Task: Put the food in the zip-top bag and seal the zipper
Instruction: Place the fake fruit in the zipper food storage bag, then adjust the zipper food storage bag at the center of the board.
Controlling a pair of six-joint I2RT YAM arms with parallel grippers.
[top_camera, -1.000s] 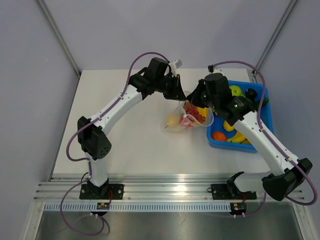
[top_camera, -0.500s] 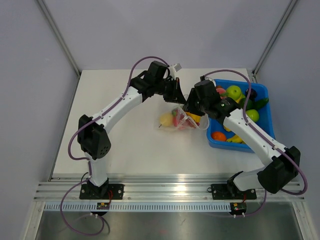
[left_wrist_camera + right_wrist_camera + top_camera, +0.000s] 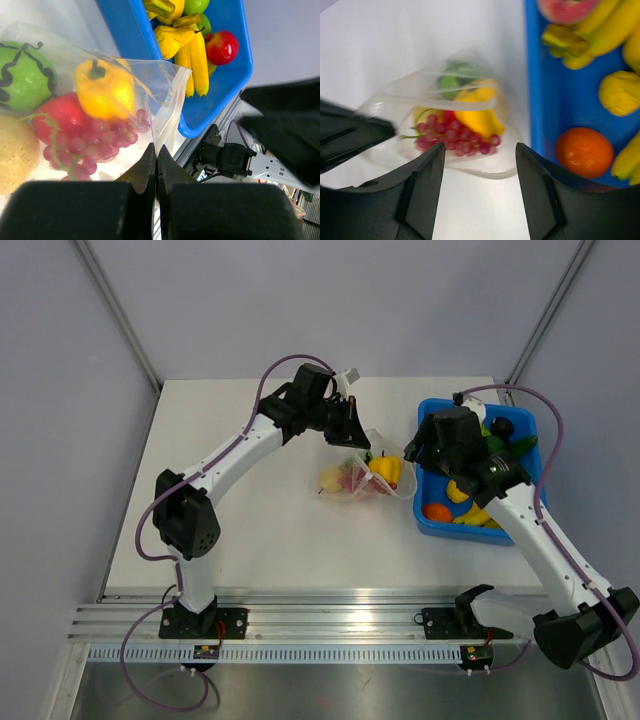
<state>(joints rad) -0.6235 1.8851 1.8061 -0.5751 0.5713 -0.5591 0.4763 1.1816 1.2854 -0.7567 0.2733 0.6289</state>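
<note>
the right gripper (image 3: 414,451) has pulled back from the mouth of the zip-top bag (image 3: 362,478) and now hangs over the left rim of the blue bin (image 3: 432,524); its jaws stand apart with nothing between them. a yellow pepper (image 3: 105,90) lies inside the film, just within the opening. it rests against the grapes (image 3: 95,145), a red fruit (image 3: 65,114) and a green striped melon (image 3: 24,75); a pale yellow pear (image 3: 333,479) sits at the far, closed end. the left gripper (image 3: 156,152) has not shifted: its jaws are pressed together on the bag's edge, holding the mouth lifted and open toward the bin. the zipper (image 3: 437,102) is unsealed, its strip gaping. judgement: some items are in the bag, but an orange (image 3: 584,152), bananas (image 3: 197,50) and other pieces remain in the bin, so loading is partly done and sealing is not begun. the bag lies on a plain white surface (image 3: 250,530), just beside the bin. an aluminium rail (image 3: 330,622) runs along the near edge and carries both arm bases; pale grey walls (image 3: 400,300) and slanted metal struts (image 3: 120,315) enclose the cell.
</note>
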